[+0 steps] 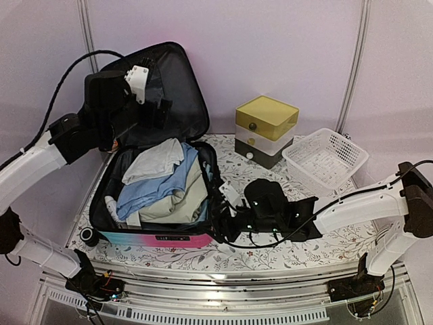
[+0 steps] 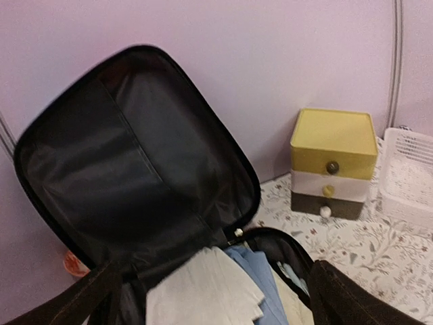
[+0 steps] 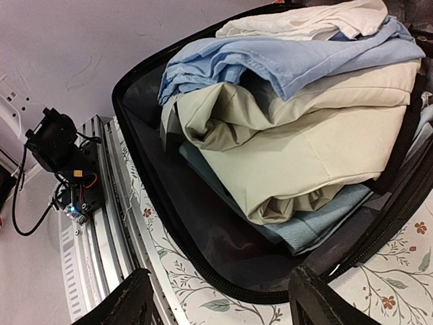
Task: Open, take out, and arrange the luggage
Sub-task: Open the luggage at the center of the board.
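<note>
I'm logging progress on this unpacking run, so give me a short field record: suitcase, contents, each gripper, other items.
Suitcase: turquoise-to-pink hard-shell child's suitcase, lying open, black-lined lid upright against the wall
Contents: folded white, light blue and beige clothes stacked inside
Left gripper: open, empty, facing the lid
Right gripper: open, empty, at the suitcase's near right rim
Other items: yellow-topped drawer box; white plastic mesh basket

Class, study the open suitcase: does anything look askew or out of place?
In the turquoise-to-pink hard-shell suitcase, the crumpled light-blue garment slumps crookedly over the folded beige garment. Nothing looks spilled or damaged.
</note>
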